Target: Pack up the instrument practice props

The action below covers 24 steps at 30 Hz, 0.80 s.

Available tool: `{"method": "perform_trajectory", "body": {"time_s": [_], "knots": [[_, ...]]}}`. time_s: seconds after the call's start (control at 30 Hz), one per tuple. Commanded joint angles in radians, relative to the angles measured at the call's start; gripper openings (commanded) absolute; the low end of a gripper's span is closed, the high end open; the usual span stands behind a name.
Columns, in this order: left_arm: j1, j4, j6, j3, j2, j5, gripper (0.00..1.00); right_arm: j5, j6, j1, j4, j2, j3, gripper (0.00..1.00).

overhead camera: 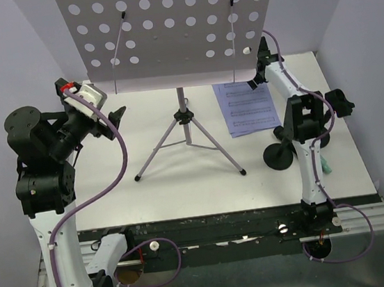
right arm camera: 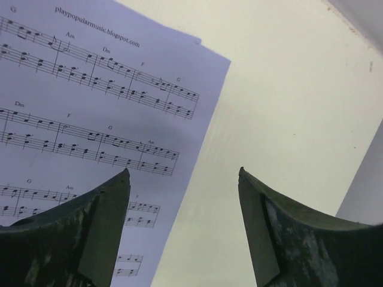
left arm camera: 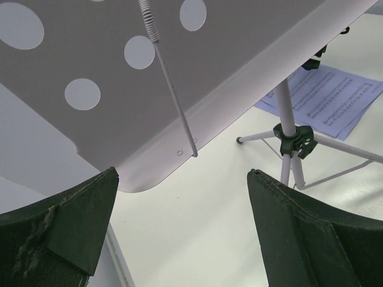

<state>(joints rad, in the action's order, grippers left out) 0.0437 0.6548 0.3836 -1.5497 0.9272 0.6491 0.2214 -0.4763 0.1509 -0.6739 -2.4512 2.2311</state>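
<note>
The silver tripod pole (overhead camera: pixel 184 109) stands mid-table and carries the light grey perforated plate (overhead camera: pixel 171 27), tilted at the back. Lilac sheet-music pages (overhead camera: pixel 247 106) lie flat on the table to its right. My right gripper (overhead camera: pixel 259 76) hovers over their far right corner, open and empty; in its wrist view the gripper (right arm camera: pixel 184 170) straddles the edge of the pages (right arm camera: pixel 90 89). Two black round-based clip holders stand by the right arm. A sliver of the teal microphone (overhead camera: pixel 326 166) shows behind that arm. My left gripper (overhead camera: pixel 120 114) is open and empty, its gap (left arm camera: pixel 182 173) facing the plate's lower corner (left arm camera: pixel 119 89) and the pole (left arm camera: pixel 284 107).
Tripod legs (overhead camera: pixel 217 147) spread across the middle of the table. A metal rail (overhead camera: pixel 355 218) runs along the near edge between the arm bases. Lilac walls close in on both sides, and the wall (right arm camera: pixel 365 179) is near my right gripper.
</note>
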Motion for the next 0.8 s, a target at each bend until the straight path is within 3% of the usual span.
{"method": "perform_trajectory", "body": {"time_s": [0.0, 0.1, 0.3, 0.5, 0.63, 0.77], "knots": [[-0.018, -0.024, -0.026, -0.01, -0.027, 0.061, 0.99, 0.001, 0.011, -0.001, 0.013, 0.109, 0.004, 0.84], [-0.037, -0.003, 0.021, -0.007, -0.04, 0.101, 0.99, -0.046, 0.019, -0.002, -0.006, 0.155, -0.007, 0.99], [-0.042, 0.037, 0.08, -0.029, -0.036, 0.171, 0.99, -0.094, 0.045, -0.011, -0.01, 0.3, -0.097, 1.0], [-0.079, 0.164, 0.164, -0.049, 0.01, 0.306, 0.92, -0.171, 0.152, -0.025, -0.104, 0.467, -0.188, 1.0], [-0.108, 0.354, 0.312, -0.09, 0.056, 0.351, 0.91, -0.246, 0.24, -0.042, -0.177, 0.572, -0.246, 0.98], [-0.159, 0.603, 0.602, -0.034, 0.071, 0.321, 0.89, -0.393, 0.281, -0.048, -0.196, 0.717, -0.322, 0.94]]}}
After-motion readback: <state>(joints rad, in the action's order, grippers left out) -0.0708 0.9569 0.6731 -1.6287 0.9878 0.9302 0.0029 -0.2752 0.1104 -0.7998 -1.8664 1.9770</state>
